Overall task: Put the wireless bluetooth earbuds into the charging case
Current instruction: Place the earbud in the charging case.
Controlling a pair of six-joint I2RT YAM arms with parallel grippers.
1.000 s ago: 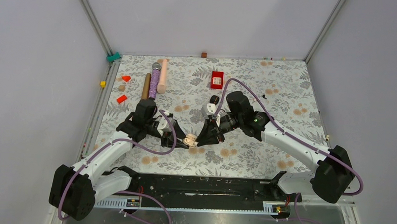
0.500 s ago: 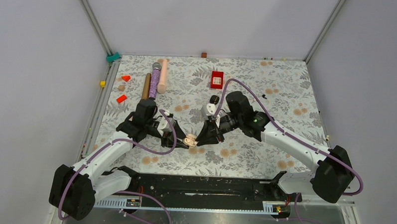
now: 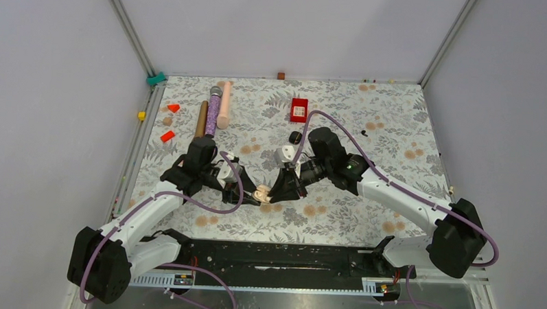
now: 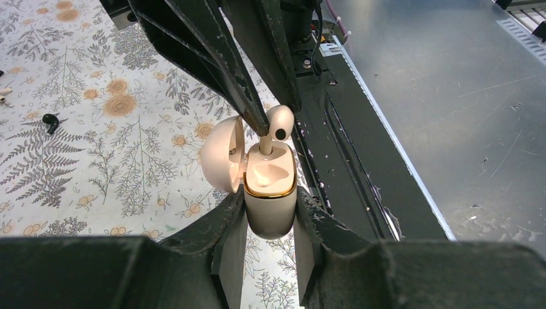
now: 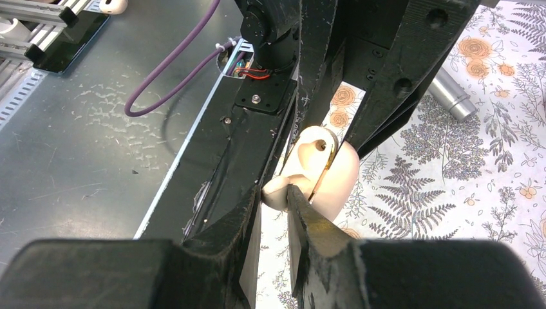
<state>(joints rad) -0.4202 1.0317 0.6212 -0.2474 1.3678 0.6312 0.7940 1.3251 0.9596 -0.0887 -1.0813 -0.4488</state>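
Note:
My left gripper (image 4: 270,207) is shut on the body of a cream charging case (image 4: 270,196) with a gold rim, and its lid (image 4: 222,154) is swung open to the left. My right gripper (image 5: 275,193) is shut on a whitish earbud (image 4: 279,122), and it comes at the case from the opposite side. The earbud's stem points down into the case's near-side socket, and its head is above the rim. In the top view the two grippers (image 3: 249,193) (image 3: 276,192) meet over the mat's near middle. A black earbud (image 4: 50,120) lies loose on the mat.
A red box (image 3: 299,109) and a small black case (image 3: 295,137) lie behind the right arm. A purple rod (image 3: 212,111), a pink rod (image 3: 224,105) and a brown rod (image 3: 201,118) lie at the back left, with red blocks (image 3: 167,136) near them. The black rail (image 3: 274,254) runs along the near edge.
The right arm has edged a little to the left, toward the case, carrying the earbud with it. The left arm and the case have stayed put.

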